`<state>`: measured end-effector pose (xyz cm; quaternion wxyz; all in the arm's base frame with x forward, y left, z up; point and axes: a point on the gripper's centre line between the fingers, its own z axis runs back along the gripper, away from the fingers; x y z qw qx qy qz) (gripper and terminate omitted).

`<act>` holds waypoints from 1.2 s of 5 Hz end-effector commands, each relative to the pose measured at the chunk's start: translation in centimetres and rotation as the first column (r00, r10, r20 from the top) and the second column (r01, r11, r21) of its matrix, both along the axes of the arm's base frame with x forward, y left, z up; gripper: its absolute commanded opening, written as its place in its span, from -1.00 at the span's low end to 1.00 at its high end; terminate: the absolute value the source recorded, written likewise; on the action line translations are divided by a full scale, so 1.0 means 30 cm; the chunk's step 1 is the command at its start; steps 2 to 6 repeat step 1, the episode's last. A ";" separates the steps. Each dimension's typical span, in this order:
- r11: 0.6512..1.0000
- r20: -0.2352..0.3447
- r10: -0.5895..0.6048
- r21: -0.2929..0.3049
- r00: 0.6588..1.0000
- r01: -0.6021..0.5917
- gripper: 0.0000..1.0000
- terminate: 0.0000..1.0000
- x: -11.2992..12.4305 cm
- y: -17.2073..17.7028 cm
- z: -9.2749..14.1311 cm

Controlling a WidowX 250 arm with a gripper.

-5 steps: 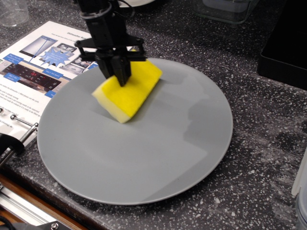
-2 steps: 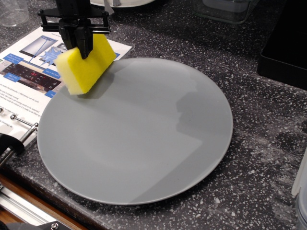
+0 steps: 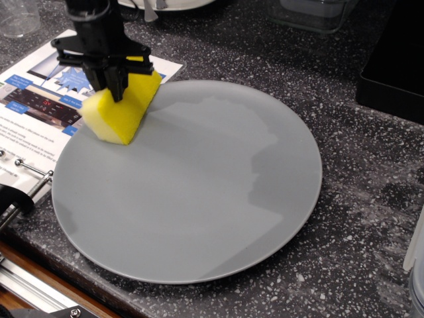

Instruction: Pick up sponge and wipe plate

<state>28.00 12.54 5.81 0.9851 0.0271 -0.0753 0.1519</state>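
1. Since a moment ago the gripper [image 3: 114,86] has turned a little and come slightly inward, so the yellow sponge [image 3: 121,109] now points its lower corner down onto the upper-left edge of the grey plate [image 3: 199,199]; a second ago it sat further in, toward the plate's middle.
2. The black fingers are closed on the sponge, pinching its upper middle, with yellow foam sticking out on both sides of them and below.
3. The sponge hangs tilted beneath the gripper, its low corner touching or just above the plate's rim area; I cannot tell which for sure.
4. Most of the plate spreads out to the right of the gripper and toward the near edge of the counter [image 3: 358,199], and it looks bare and dry.
5. Behind and to the left of the gripper lies a printed leaflet [image 3: 40,93], partly under the plate's edge.
6. The sponge looks light and soft; I would guess it squashes under the fingers, so a grip across its middle seems right and gives an even wipe.
7. The plate looks stiff, smooth and breakable, likely to slide on the speckled counter if the push is hard, so gentle downward pressure seems wise.
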 end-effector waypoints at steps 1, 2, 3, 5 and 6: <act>0.976 -0.115 -0.148 -0.178 0.982 0.126 -1.00 1.00 -0.125 -0.240 -0.018; 0.976 -0.115 -0.148 -0.178 0.982 0.126 -1.00 1.00 -0.125 -0.240 -0.018; 0.976 -0.115 -0.148 -0.178 0.982 0.126 -1.00 1.00 -0.125 -0.240 -0.018; 0.976 -0.115 -0.148 -0.178 0.982 0.126 -1.00 1.00 -0.125 -0.240 -0.018; 0.976 -0.115 -0.148 -0.178 0.982 0.126 -1.00 1.00 -0.125 -0.240 -0.018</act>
